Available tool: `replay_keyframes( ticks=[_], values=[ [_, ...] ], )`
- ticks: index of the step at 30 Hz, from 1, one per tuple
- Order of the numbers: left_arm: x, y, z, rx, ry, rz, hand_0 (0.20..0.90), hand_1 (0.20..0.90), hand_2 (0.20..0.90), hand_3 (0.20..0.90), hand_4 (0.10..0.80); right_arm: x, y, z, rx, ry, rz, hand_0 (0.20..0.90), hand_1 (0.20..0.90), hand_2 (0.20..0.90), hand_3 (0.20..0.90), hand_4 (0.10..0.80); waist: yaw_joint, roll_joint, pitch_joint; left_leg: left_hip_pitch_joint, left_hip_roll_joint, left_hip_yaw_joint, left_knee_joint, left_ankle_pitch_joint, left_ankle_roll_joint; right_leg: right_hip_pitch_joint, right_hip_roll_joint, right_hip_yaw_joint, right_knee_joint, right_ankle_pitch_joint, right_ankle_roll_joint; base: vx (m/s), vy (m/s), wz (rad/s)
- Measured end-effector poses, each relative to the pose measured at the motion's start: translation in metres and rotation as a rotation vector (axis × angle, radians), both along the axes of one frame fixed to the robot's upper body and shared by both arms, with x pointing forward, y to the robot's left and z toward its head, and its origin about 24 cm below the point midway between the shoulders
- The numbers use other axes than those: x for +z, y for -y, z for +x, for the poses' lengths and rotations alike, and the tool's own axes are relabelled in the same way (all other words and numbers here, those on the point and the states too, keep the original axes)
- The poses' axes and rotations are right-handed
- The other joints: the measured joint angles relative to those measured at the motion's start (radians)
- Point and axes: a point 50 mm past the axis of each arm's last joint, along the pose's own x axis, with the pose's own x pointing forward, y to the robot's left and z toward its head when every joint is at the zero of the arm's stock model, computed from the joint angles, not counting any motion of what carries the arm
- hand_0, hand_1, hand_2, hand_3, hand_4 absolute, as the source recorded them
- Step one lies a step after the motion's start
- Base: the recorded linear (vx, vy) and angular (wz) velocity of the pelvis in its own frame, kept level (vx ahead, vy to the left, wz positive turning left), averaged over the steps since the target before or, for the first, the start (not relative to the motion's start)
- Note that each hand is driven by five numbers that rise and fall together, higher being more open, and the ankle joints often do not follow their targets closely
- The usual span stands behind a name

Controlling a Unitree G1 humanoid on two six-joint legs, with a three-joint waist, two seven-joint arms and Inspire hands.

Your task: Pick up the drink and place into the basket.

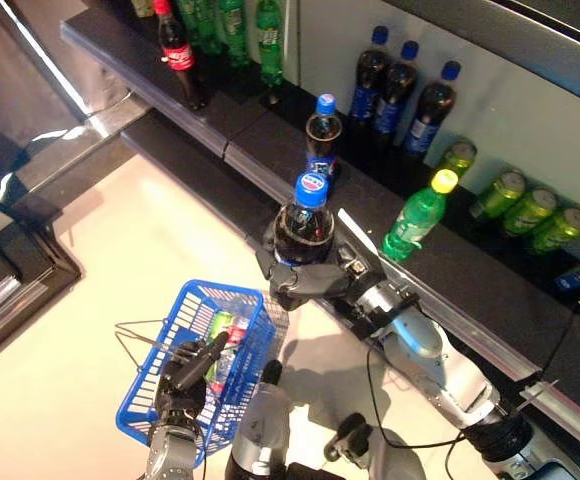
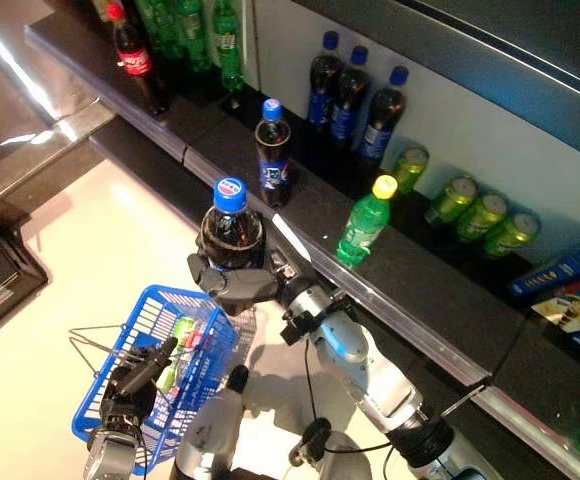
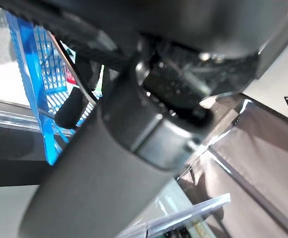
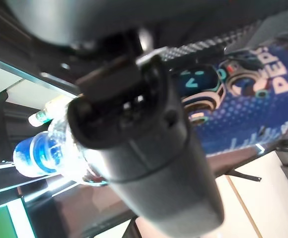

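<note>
My right hand (image 1: 305, 280) is shut on a dark cola bottle with a blue cap (image 1: 305, 222). It holds the bottle upright in the air, just off the shelf's front edge and above the far right corner of the blue basket (image 1: 185, 345). The bottle's blue label shows in the right wrist view (image 4: 243, 111). My left hand (image 1: 185, 370) is shut on the basket's thin wire handles (image 1: 145, 335) and holds the basket up at the lower left. Drinks with green and red labels (image 1: 222, 335) lie inside the basket.
A dark shelf (image 1: 470, 270) runs from upper left to right. On it stand another dark cola bottle (image 1: 322, 135), dark bottles at the back (image 1: 395, 95), a green bottle with a yellow cap (image 1: 417, 218), green cans (image 1: 525, 205), a red-capped cola (image 1: 180, 60) and green bottles (image 1: 240, 30).
</note>
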Motion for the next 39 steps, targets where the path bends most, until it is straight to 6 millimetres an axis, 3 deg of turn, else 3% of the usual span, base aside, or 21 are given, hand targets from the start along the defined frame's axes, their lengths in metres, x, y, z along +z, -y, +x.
replay_keyframes(
  ticks=[8, 13, 18, 27, 33, 39],
  values=[
    [0.021, -0.01, 0.0, -0.24, 0.096, 0.064, 0.3, 0.3, 0.3, 0.2, 0.1, 0.015, -0.009, 0.02, -0.19, -0.009, 0.11, 0.3, 0.3, 0.3, 0.2, 0.1, 0.072, -0.001, 0.001, -0.011, -0.028, -0.06, 0.0, 0.001, -0.001, 0.026, -0.019, -0.049, 0.0, -0.019, 0.02, 0.024, 0.002, 0.24],
    [0.046, -0.004, 0.01, -0.444, 0.206, 0.116, 0.3, 0.3, 0.3, 0.2, 0.1, 0.008, -0.017, 0.028, -0.245, -0.064, 0.11, 0.3, 0.3, 0.3, 0.2, 0.1, 0.113, -0.002, 0.001, -0.013, -0.043, -0.086, 0.0, 0.002, 0.001, 0.043, -0.023, -0.05, -0.006, -0.025, 0.029, 0.033, 0.005, 0.2],
    [0.059, 0.0, 0.014, -0.587, 0.251, 0.164, 0.3, 0.3, 0.3, 0.2, 0.1, -0.001, -0.021, 0.029, -0.261, -0.107, 0.092, 0.3, 0.3, 0.3, 0.2, 0.1, 0.124, -0.002, 0.001, -0.013, -0.05, -0.09, -0.001, 0.005, 0.004, 0.046, -0.029, -0.052, -0.005, -0.025, 0.031, 0.018, 0.013, 0.07],
    [0.085, 0.012, 0.028, -0.822, 0.345, 0.217, 0.3, 0.3, 0.3, 0.2, 0.1, -0.026, -0.028, 0.035, -0.296, -0.216, 0.052, 0.3, 0.3, 0.3, 0.2, 0.1, 0.134, -0.004, 0.0, -0.016, -0.067, -0.114, -0.004, 0.009, 0.01, 0.063, -0.041, -0.08, -0.01, -0.028, 0.038, 0.009, 0.001, 0.09],
    [0.101, 0.016, 0.028, -0.962, 0.422, 0.245, 0.3, 0.3, 0.3, 0.2, 0.1, -0.062, -0.027, 0.043, -0.369, -0.365, 0.003, 0.3, 0.3, 0.3, 0.2, 0.1, 0.16, -0.004, 0.0, -0.02, -0.075, -0.128, -0.017, 0.013, 0.011, 0.065, -0.048, -0.099, -0.014, -0.031, 0.046, -0.001, -0.005, 0.07],
    [0.11, 0.016, 0.032, -1.02, 0.448, 0.265, 0.3, 0.3, 0.3, 0.2, 0.1, -0.084, -0.026, 0.047, -0.43, -0.443, -0.042, 0.3, 0.3, 0.3, 0.2, 0.1, 0.177, -0.004, 0.0, -0.037, -0.08, -0.151, -0.018, 0.015, 0.009, 0.062, -0.049, -0.122, -0.016, -0.035, 0.05, -0.001, -0.014, 0.11]
  ],
)
